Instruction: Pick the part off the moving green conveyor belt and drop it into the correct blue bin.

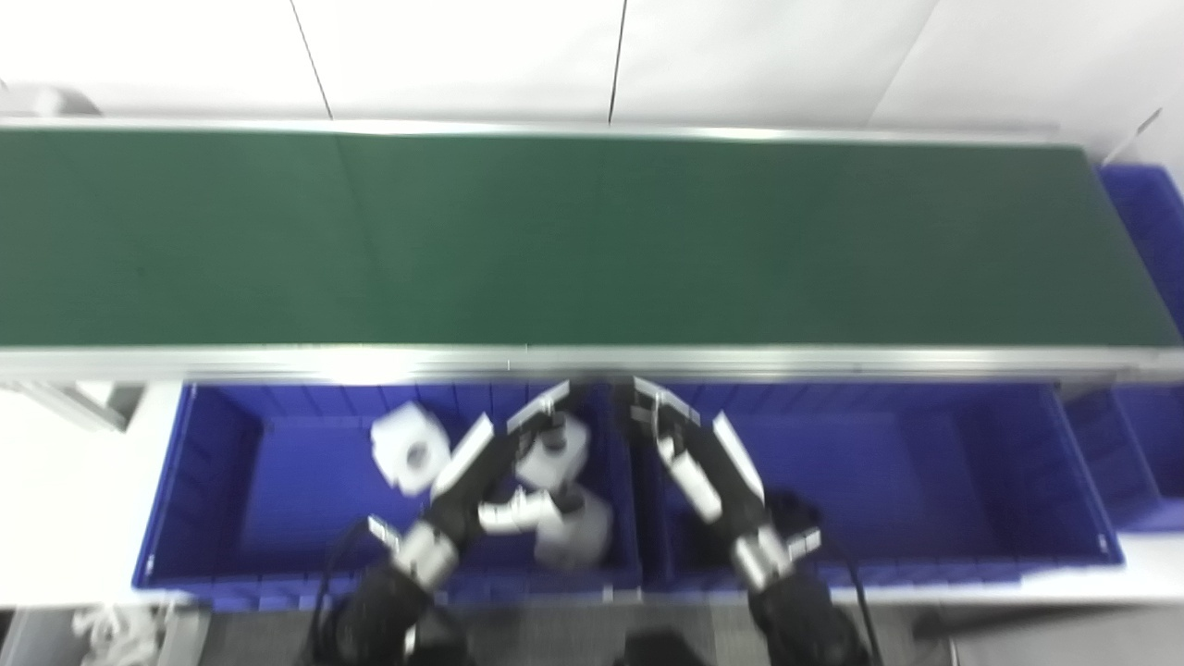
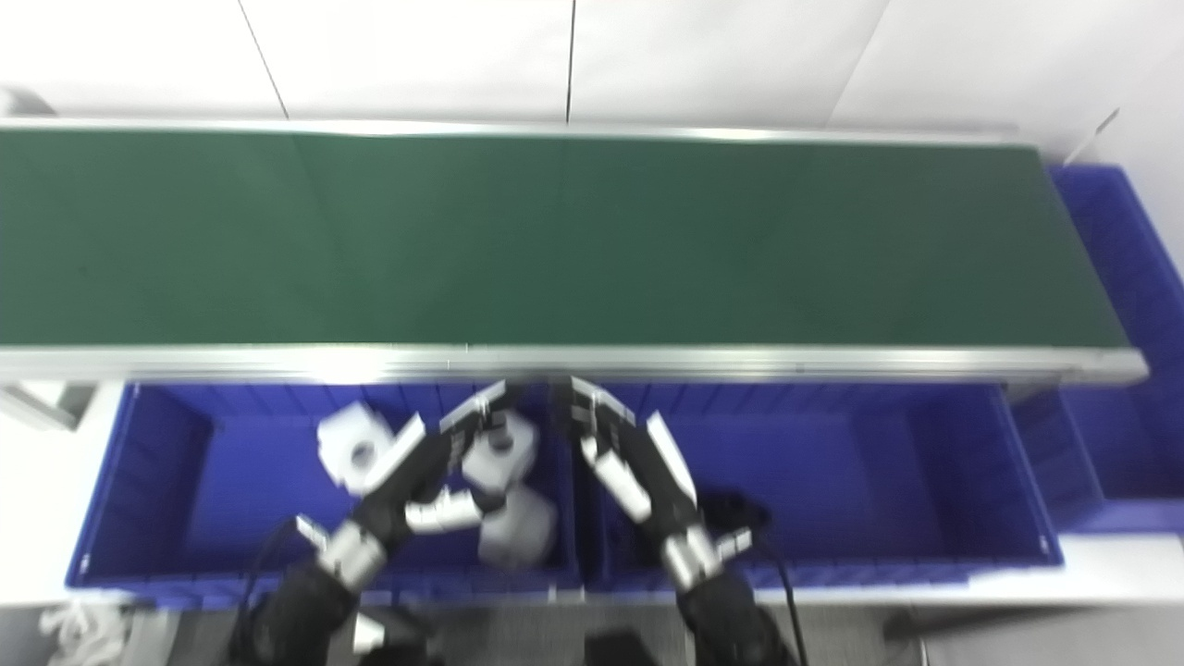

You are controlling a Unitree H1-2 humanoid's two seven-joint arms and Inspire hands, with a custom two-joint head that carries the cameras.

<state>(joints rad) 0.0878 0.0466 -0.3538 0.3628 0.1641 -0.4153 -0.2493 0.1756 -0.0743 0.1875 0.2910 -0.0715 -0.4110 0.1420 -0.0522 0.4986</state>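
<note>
Both robot hands are hovering released beside the empty green conveyor belt (left robot hand, right robot hand), probably awaiting a part.

I see the conveyor belt as plain dark green, framed by silver rails. Below it the 2 bins, left bin and right bin, are deep blue. The 3 parts in the left bin look pale grey-white. Both my left hand and right hand are black with white panels. The wall is white.
</note>
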